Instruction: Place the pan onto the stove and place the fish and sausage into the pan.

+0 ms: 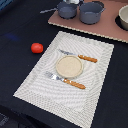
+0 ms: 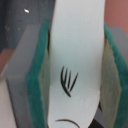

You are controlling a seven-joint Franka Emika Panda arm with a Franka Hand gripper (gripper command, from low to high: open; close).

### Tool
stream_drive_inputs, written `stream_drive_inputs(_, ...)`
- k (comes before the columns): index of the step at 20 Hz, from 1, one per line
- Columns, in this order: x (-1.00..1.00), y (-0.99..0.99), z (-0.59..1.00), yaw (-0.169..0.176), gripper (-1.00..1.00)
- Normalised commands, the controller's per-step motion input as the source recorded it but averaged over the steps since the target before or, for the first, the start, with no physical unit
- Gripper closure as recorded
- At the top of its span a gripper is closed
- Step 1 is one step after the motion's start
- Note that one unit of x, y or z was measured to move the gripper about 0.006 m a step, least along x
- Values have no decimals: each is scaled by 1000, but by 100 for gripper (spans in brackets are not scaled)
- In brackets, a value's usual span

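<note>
In the wrist view my gripper (image 2: 75,80) is shut on the white fish (image 2: 77,40), which has black markings and sits between the green pads (image 2: 35,75). In the exterior view the small dark pan (image 1: 66,9) sits on the pinkish stove (image 1: 107,29) at its left end, with its thin handle pointing to that view's left. Only a pale bit of the fish (image 1: 73,1) shows at the top edge, just above the pan. The red sausage (image 1: 37,48) lies on the dark table, left of the placemat.
A larger grey pot (image 1: 91,12) stands next to the pan on the stove, and another pot (image 1: 123,19) is at the right edge. The woven placemat (image 1: 35,82) holds a round plate (image 1: 68,66), a knife (image 1: 80,57) and a fork (image 1: 66,80) with orange handles.
</note>
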Motion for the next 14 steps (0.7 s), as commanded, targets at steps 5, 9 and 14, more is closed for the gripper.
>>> stream_drive_inputs(5,-155,181,-239,12,100)
stream_drive_inputs(9,-111,391,-151,4,100)
stream_drive_inputs(14,-62,373,-121,1,-100)
